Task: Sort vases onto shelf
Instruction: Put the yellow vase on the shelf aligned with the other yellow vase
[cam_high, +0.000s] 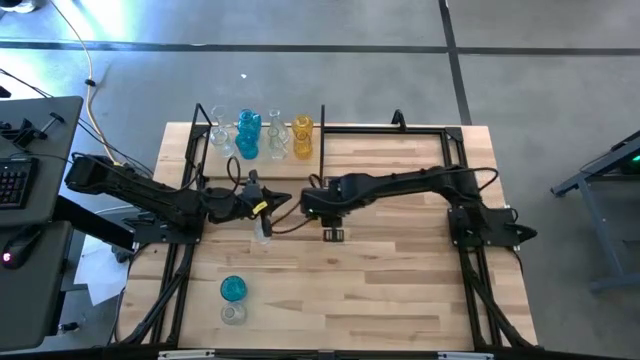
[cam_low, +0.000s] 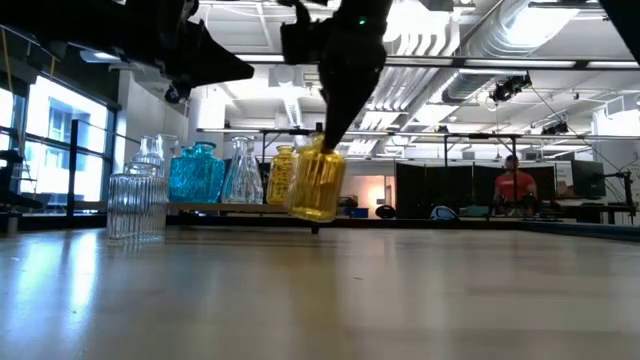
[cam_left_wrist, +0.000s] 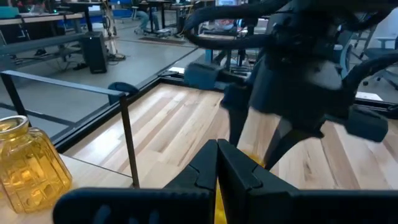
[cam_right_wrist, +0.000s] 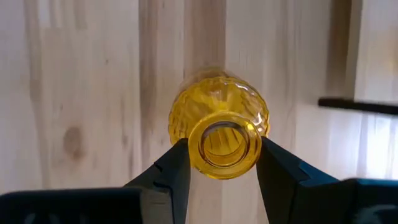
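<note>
An amber vase (cam_low: 318, 182) hangs in my right gripper (cam_right_wrist: 224, 146) above the middle of the table; the high view shows that gripper (cam_high: 312, 203) just near of the shelf (cam_high: 322, 130). On the shelf's plank (cam_low: 200, 207) stand teal (cam_low: 195, 172), clear (cam_low: 241, 172) and amber (cam_low: 282, 175) vases. My left gripper (cam_high: 280, 198) is shut and holds nothing, facing the right gripper from the left. A clear ribbed vase (cam_high: 262, 228) stands on the table just near of it. A teal vase (cam_high: 232, 288) and a clear one (cam_high: 232, 313) stand toward the near edge. My right gripper pinches the amber vase by its narrow neck, just under the rim (cam_right_wrist: 200, 149), one finger (cam_right_wrist: 177, 168) on each side. The fingers come from above, pointing down. The vase hangs below them, lifted clear of the table and tilted a little, as its body (cam_low: 316, 190) shows.
The shelf's black end post (cam_left_wrist: 127, 137) stands close in front of my left gripper (cam_left_wrist: 217, 155), with an amber vase (cam_left_wrist: 31, 165) beside it on the plank. Black frame rails (cam_high: 400, 128) run along the table's far right. Bare wood (cam_high: 400, 270) lies right of centre.
</note>
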